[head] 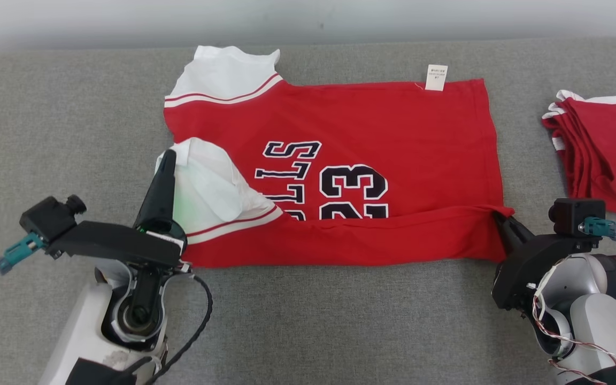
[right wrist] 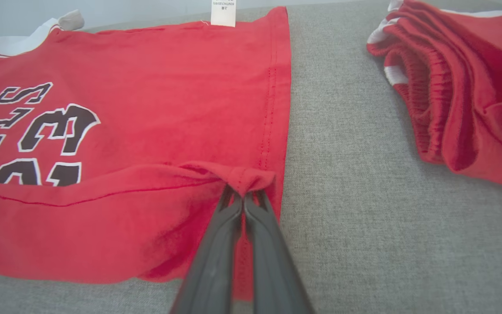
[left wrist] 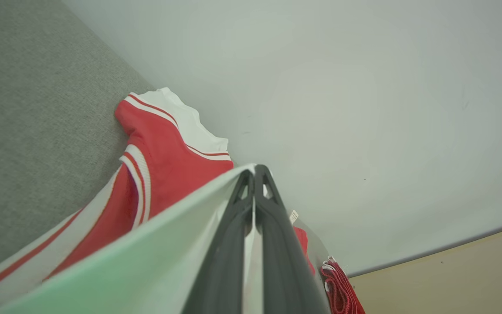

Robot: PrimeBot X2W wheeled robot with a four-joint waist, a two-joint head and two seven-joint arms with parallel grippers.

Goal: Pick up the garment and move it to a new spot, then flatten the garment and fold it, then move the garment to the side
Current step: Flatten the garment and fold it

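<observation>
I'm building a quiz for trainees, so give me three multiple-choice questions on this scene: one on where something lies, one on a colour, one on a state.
1. Where does the folded red pile lie relative to the jersey? A on top of it; B to its right, apart; C to its left.
2. What colour is the sleeve in the left hand? A blue; B black; C white.
3. The right hand is: A open; B shut on the jersey; C shut on nothing.
Answers: B, grey surface shows between them; C, white cloth edged with red stripes; B, it pinches the jersey's hem.
</observation>
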